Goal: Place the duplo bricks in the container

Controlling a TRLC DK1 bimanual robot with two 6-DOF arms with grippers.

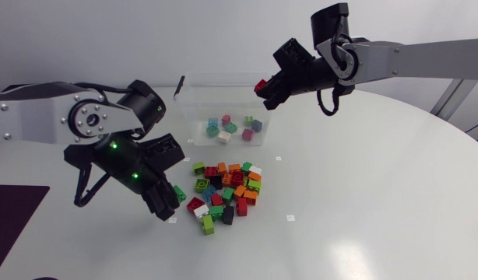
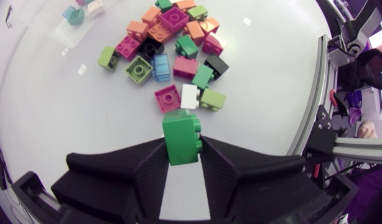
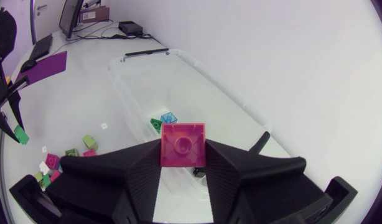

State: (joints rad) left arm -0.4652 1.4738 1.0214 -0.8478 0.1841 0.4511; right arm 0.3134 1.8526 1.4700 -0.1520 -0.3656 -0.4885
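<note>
**Two arms, a brick in each gripper**

In the head view our left arm comes in from the left edge. Its left gripper (image 1: 167, 202) hangs at the lower left of centre, just beside the left edge of the loose pile of bricks (image 1: 227, 190) in the middle of the frame. In the left wrist view the two black fingers press from either side on a green brick (image 2: 181, 140), which stands upright between them and sticks out past the fingertips. The pile lies ahead of this gripper on the white table (image 1: 363, 194). It mixes orange, magenta, green, black, white and clear blue pieces, most of them touching one another.

Our right arm enters from the right edge and reaches to the upper middle of the frame. Its right gripper (image 1: 264, 89) sits above the right end of the clear container (image 1: 216, 78). Its fingers are closed on a two-by-two brick (image 3: 183, 144). That brick looks magenta from the wrist and nearer red from above, so we will not settle the shade.

The container stands at the upper centre of the frame, above the pile and apart from it. A handful of sorted bricks (image 1: 235, 128) already lies on its floor, among them green, pink, white and blue ones. In the right wrist view the open container lies ahead of and under the gripper.
</note>
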